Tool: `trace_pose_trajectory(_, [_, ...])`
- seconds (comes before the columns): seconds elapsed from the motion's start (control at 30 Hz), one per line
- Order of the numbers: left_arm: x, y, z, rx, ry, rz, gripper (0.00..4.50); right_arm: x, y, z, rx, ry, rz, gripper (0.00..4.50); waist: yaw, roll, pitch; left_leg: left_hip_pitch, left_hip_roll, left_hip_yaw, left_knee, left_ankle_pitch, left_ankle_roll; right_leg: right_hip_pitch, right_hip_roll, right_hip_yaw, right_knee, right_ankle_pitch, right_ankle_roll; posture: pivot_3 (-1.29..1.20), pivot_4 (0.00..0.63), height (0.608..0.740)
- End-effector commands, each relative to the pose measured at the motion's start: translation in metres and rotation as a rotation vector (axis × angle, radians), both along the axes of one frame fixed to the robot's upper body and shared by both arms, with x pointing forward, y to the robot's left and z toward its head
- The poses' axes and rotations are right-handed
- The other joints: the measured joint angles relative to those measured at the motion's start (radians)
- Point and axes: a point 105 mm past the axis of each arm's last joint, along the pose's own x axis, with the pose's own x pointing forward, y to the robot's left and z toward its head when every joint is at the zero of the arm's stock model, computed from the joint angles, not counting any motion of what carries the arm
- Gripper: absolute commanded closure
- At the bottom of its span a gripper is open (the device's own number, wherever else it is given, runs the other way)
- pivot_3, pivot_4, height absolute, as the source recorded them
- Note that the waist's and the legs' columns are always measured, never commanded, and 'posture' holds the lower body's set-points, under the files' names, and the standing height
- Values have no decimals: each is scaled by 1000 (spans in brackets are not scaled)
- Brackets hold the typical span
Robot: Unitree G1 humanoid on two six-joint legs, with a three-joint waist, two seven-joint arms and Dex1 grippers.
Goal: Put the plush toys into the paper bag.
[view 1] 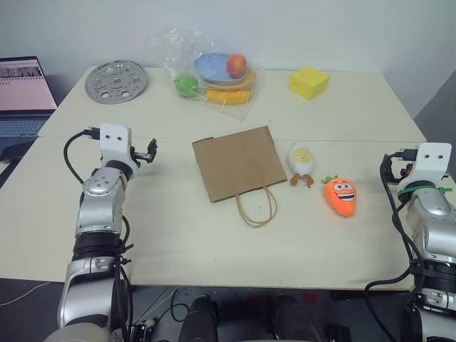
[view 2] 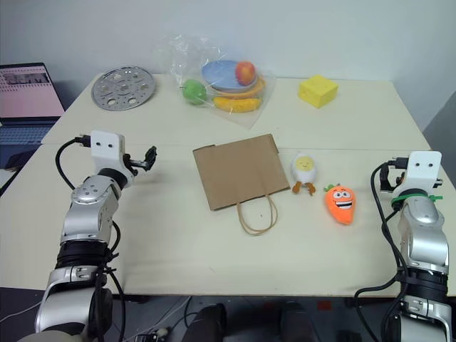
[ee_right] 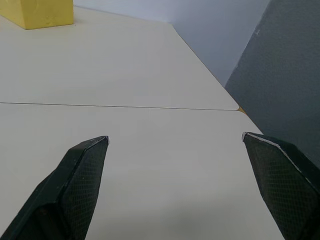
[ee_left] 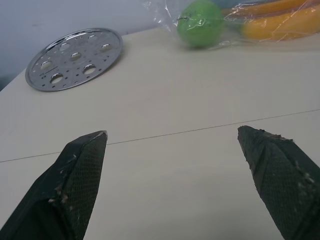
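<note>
both jaws gape empty over the cream table [view 1: 214,242] by a white wall [view 1: 299,28].

Two plush toys [view 1: 340,196], one paper bag [view 1: 239,162], one yellow block [view 1: 308,82].

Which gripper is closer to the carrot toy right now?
Right. The right gripper hangs open past the carrot toy on its right; the left gripper, also open, sits left of the paper bag.
</note>
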Motion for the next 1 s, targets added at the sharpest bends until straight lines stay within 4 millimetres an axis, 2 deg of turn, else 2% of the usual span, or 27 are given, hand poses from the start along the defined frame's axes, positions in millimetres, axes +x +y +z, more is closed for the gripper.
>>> trace_pose_trajectory(0.03, [0, 0, 16, 1, -45, -10, 35, -2, -2, 21, -33, -68, -4, 0, 0, 0, 0, 0, 0, 0, 0, 0, 0, 0, 0, 0, 0, 0, 0, 0, 150, 740])
trace_pose_trajectory(0.3, [-1, 6, 19, 9, -58, 12, 35, -2, -2, 21, -32, -66, -4, 0, 0, 0, 0, 0, 0, 0, 0, 0, 0, 0, 0, 0, 0, 0, 0, 0, 150, 740])
trace_pose_trajectory(0.67, [-3, -1, 19, 5, -61, -39, 35, -3, 0, 26, -68, -71, 27, 0, 0, 0, 0, 0, 0, 0, 0, 0, 0, 0, 0, 0, 0, 0, 0, 0, 150, 740])
trace_pose_trajectory(0.77, [-7, -11, 32, -29, -105, -158, 35, -2, 44, 43, 58, -151, 330, 0, -2, 0, 0, 0, 0, 0, 0, 0, 0, 0, 0, 0, 0, 0, 0, 0, 150, 740])
trace_pose_trajectory(0.83, [-11, -17, 40, -20, -117, -241, 35, -9, 71, 52, 56, -143, 524, 0, -3, 0, 0, 0, 0, 0, 0, 0, 0, 0, 0, 0, 0, 0, 0, 0, 150, 740])
trace_pose_trajectory(0.93, [-15, -22, 48, -14, -105, -338, 35, -27, 98, 59, 53, -77, 748, 0, -2, 0, 0, 0, 0, 0, 0, 0, 0, 0, 0, 0, -1, 0, 0, 0, 150, 740])
trace_pose_trajectory(1.0, [-23, -40, 58, -39, -109, -494, 35, -37, 109, 66, 59, -45, 858, 0, -1, 0, 0, 0, 0, 0, 0, 0, 0, 1, 0, 0, -1, 0, 0, 0, 150, 740])
